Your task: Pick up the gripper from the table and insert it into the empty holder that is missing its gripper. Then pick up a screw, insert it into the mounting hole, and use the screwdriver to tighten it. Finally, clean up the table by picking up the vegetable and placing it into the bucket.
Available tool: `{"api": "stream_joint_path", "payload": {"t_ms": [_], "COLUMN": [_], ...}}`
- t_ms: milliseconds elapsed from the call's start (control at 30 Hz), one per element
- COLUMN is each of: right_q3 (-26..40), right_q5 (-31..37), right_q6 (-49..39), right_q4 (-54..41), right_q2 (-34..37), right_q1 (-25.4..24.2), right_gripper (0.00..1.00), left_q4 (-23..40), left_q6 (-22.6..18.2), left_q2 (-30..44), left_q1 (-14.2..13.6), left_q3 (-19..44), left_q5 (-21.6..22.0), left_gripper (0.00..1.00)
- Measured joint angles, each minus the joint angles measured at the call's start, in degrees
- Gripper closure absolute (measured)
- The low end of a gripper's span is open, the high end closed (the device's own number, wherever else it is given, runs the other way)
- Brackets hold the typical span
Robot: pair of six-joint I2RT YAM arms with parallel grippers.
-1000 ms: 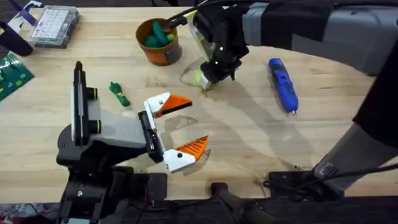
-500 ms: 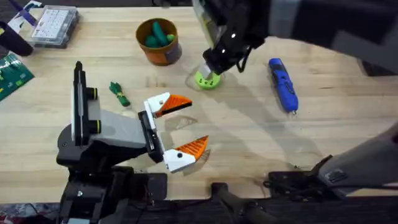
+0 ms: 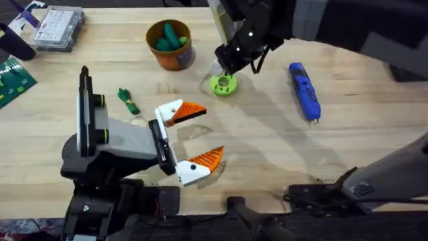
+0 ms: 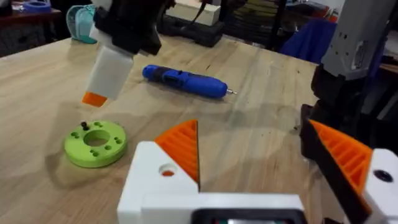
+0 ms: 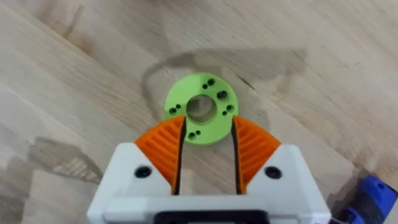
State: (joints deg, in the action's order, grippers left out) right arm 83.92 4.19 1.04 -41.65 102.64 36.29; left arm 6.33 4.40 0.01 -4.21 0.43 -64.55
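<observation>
at about twelve o'clock on the desk (image 3: 281,144), your right hand (image 5: 206,148) hangs just above the green disc (image 3: 223,84), its orange pads (image 5: 163,147) a narrow gap apart and gripping nothing. off at two o'clock the screwdriver (image 3: 304,90) lies flat, well apart from the disc. toward eleven o'clock stands the bucket (image 3: 170,45) with smooth green pieces inside; the vegetable (image 3: 128,100) lies at nine o'clock, just beside your left arm. your left hand (image 3: 189,139) rests low at six o'clock, spread wide and empty. a clear parts box (image 3: 58,27) sits far out at ten o'clock. nothing stands between the right hand and the disc. compared with half a second ago, the right hand has lifted a little clear of the disc; everything else lies unmoved.
</observation>
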Motion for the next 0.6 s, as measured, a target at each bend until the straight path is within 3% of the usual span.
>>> {"api": "stream_joint_path", "payload": {"t_ms": [600], "right_q3": [0.0], "right_q5": [-0.1], "right_q6": [0.0], "right_q4": [2.8], "right_q2": [6.1], "right_q1": [-3.0], "right_gripper": [0.555], "left_q4": [0.0], "left_q6": [0.0], "left_q2": [0.0], "left_q1": [0.0], "left_q3": [0.0], "left_q5": [0.0], "left_gripper": [0.013]}}
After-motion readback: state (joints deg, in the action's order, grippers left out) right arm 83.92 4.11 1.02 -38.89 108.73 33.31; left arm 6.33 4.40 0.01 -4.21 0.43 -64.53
